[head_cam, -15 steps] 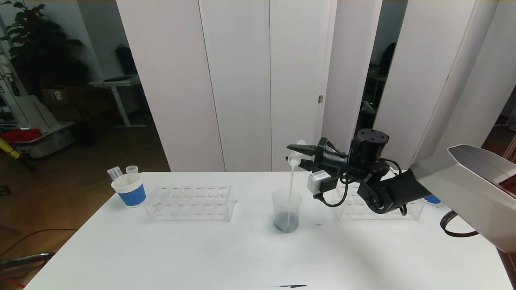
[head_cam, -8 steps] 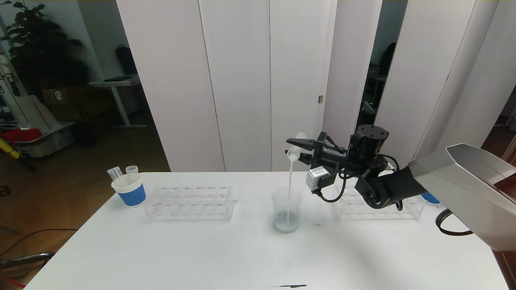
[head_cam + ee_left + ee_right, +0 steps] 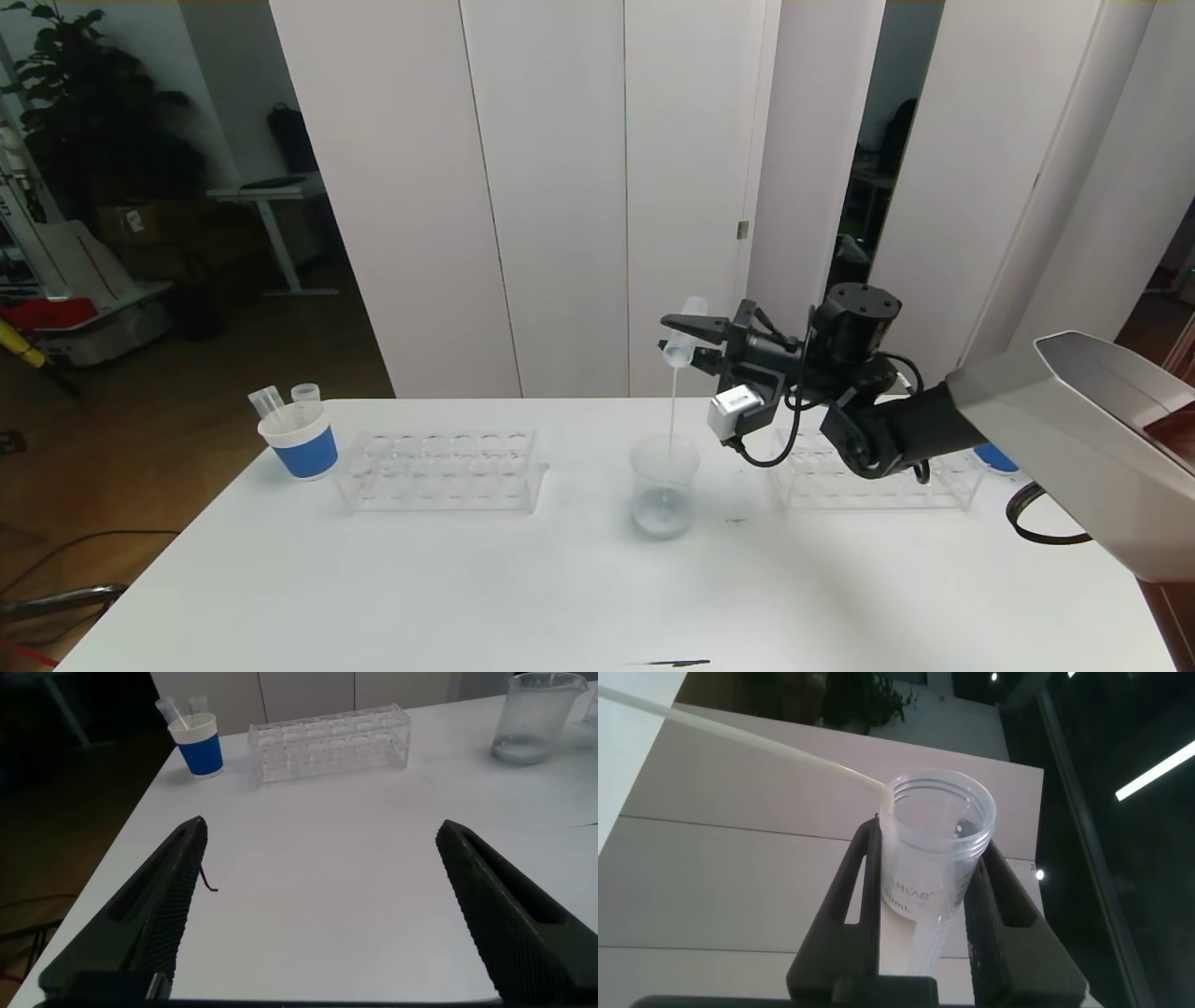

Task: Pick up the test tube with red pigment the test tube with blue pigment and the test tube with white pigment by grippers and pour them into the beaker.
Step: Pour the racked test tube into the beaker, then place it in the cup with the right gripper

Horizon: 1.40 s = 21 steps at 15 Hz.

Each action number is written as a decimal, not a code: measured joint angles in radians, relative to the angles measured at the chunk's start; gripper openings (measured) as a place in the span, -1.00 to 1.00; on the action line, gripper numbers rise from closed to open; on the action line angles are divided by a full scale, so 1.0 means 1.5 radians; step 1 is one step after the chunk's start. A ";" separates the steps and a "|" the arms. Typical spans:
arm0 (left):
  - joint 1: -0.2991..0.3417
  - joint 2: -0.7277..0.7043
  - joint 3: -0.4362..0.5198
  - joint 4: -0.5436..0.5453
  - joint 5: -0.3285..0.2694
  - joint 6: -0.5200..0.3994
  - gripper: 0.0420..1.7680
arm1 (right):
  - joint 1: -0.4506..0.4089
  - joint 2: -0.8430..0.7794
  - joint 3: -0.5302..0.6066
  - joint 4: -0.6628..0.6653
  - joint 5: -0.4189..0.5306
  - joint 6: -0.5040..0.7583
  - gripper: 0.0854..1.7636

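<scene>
White-pigment tube [image 3: 682, 332] tilted mouth-down in right gripper [image 3: 695, 337], above beaker [image 3: 664, 485].

My head camera looks forward and down over the table [image 3: 467, 579], well back from my right pincer [image 3: 698, 343] above the beaker [image 3: 664, 485]. My left wrist camera looks low across the table between my parted left pincer [image 3: 322, 905], sharing the beaker [image 3: 534, 717] far beyond it. My right wrist camera sits close behind my right pincer [image 3: 924, 905], facing upward.

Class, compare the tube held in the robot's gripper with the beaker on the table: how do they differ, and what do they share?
The test tube with white pigment is slim, tipped mouth-down in the air, clamped by the right gripper; the beaker is wide, upright, standing free on the table. The tube is draining; the beaker is filling. Both are clear.
</scene>
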State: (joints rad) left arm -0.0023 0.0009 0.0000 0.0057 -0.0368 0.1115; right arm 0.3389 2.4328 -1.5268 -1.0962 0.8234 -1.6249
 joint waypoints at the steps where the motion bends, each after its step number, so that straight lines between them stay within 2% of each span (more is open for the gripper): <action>1: 0.000 0.000 0.000 0.000 0.000 0.000 0.98 | 0.000 0.001 -0.005 0.000 0.008 -0.005 -0.40; 5: 0.000 0.000 0.000 0.000 0.000 0.000 0.98 | 0.000 0.006 -0.030 0.000 0.017 -0.034 -0.40; 15: 0.000 0.000 0.000 0.000 0.000 0.000 0.98 | 0.008 0.008 -0.048 -0.018 0.025 -0.032 -0.40; 21: 0.000 0.000 0.000 0.000 0.000 0.000 0.98 | 0.009 -0.019 -0.047 -0.011 -0.011 -0.011 -0.40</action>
State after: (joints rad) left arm -0.0019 0.0009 0.0000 0.0062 -0.0370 0.1115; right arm 0.3517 2.4049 -1.5977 -1.1132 0.8062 -1.6415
